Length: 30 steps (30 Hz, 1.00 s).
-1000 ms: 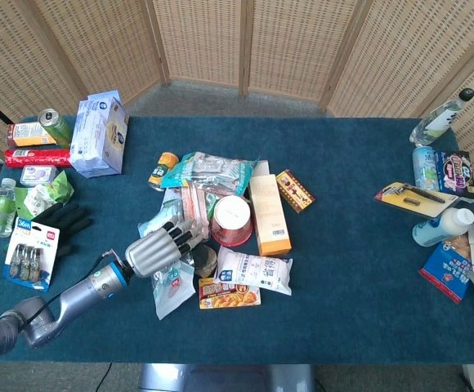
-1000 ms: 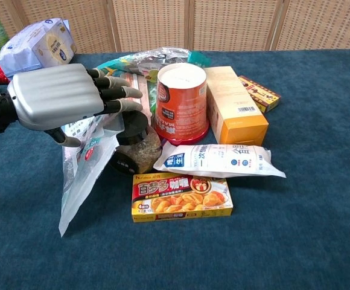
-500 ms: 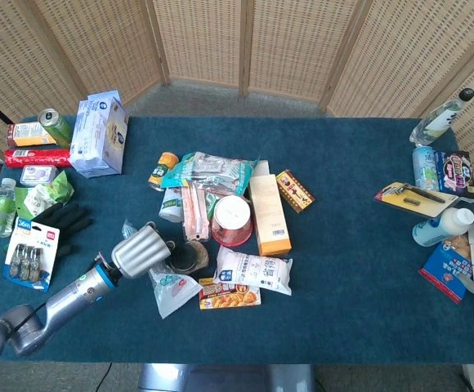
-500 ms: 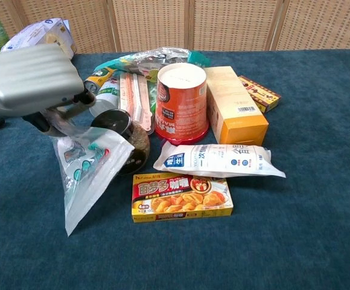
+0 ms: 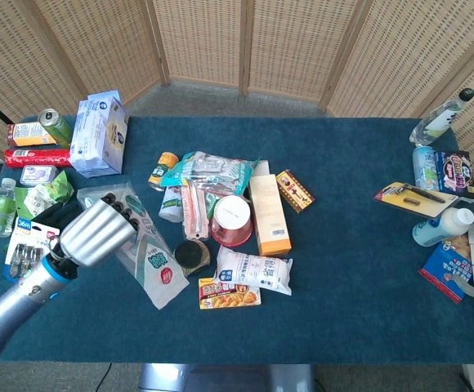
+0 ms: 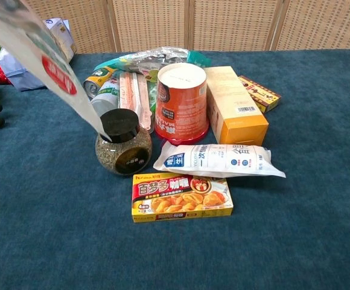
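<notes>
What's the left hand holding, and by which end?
The left hand holds the clear plastic packet by its upper end; the lower end hangs near the black-lidded jar.

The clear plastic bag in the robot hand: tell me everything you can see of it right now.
The clear plastic bag is a long, flat, see-through pouch with a red label and green-and-white printing. The left robot hand grips its upper end, so it hangs slanted down toward the pile. In the chest view its lower tip reaches the black lid of the glass jar; whether they actually touch is unclear. Its contents are too small to identify.
</notes>
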Each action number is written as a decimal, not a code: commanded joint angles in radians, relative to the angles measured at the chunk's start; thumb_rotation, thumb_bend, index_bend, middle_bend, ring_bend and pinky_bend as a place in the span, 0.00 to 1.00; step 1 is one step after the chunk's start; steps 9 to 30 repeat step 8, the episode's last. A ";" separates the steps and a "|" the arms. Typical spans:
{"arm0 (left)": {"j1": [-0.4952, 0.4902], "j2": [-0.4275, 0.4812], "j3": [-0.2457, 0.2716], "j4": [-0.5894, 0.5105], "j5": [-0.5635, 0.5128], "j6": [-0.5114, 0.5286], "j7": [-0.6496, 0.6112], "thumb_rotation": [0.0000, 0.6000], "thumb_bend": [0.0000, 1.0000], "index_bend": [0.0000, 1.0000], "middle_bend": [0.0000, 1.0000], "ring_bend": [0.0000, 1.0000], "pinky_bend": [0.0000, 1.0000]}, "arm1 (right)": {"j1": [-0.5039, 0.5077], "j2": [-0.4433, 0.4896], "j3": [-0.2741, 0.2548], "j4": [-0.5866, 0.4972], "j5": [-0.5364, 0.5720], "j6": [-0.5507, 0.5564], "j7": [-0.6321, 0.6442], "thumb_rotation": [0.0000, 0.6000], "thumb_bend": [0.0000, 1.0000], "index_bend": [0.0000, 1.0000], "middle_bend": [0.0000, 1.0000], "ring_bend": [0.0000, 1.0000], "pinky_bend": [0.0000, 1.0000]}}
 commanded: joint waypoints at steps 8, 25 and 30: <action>0.053 0.161 -0.063 -0.134 -0.016 0.079 0.012 1.00 0.00 1.00 0.97 0.95 0.84 | 0.001 0.003 -0.003 -0.006 -0.005 0.003 0.002 1.00 0.00 0.00 0.00 0.00 0.00; 0.053 0.161 -0.063 -0.134 -0.016 0.079 0.012 1.00 0.00 1.00 0.97 0.95 0.84 | 0.001 0.003 -0.003 -0.006 -0.005 0.003 0.002 1.00 0.00 0.00 0.00 0.00 0.00; 0.053 0.161 -0.063 -0.134 -0.016 0.079 0.012 1.00 0.00 1.00 0.97 0.95 0.84 | 0.001 0.003 -0.003 -0.006 -0.005 0.003 0.002 1.00 0.00 0.00 0.00 0.00 0.00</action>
